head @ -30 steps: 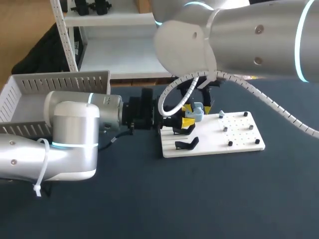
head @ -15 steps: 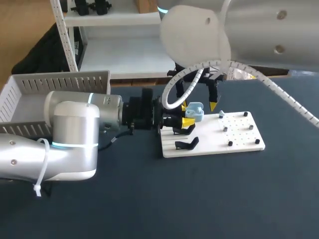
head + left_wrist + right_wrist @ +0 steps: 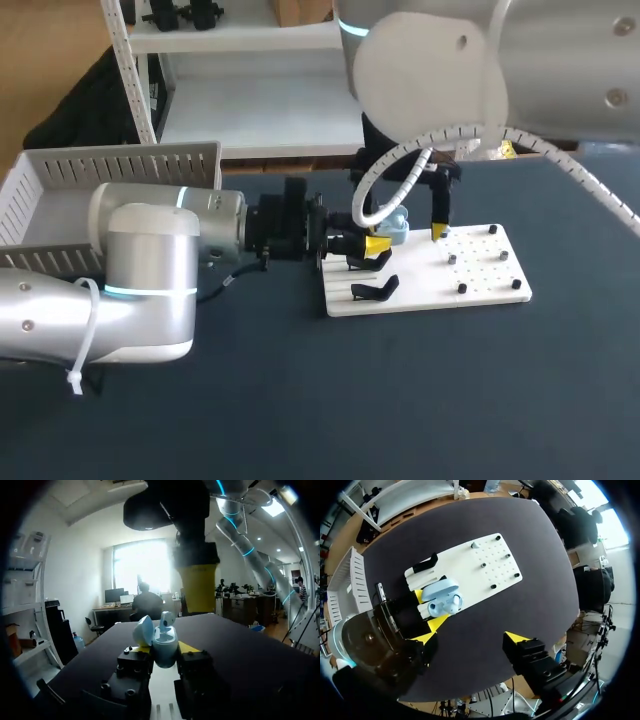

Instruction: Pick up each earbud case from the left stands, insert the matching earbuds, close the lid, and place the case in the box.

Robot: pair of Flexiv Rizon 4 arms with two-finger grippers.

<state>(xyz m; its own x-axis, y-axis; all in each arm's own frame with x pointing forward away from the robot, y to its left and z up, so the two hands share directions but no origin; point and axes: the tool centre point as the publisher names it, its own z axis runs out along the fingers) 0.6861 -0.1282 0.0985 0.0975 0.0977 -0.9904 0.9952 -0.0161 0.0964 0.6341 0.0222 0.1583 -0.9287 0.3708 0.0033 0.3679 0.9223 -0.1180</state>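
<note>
The blue case (image 3: 164, 642) is clamped from both sides by the left gripper (image 3: 163, 650), over the left end of the white board (image 3: 480, 280). Its lid is open and an earbud (image 3: 166, 619) is seen in it. The right gripper (image 3: 472, 637) is spread wide and empty above the case. The box (image 3: 60, 195) is set at the far left.

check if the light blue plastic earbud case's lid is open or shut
Open. The light blue plastic earbud case, held in the left gripper, has its lid hinged back to one side, exposing the inside.
</note>
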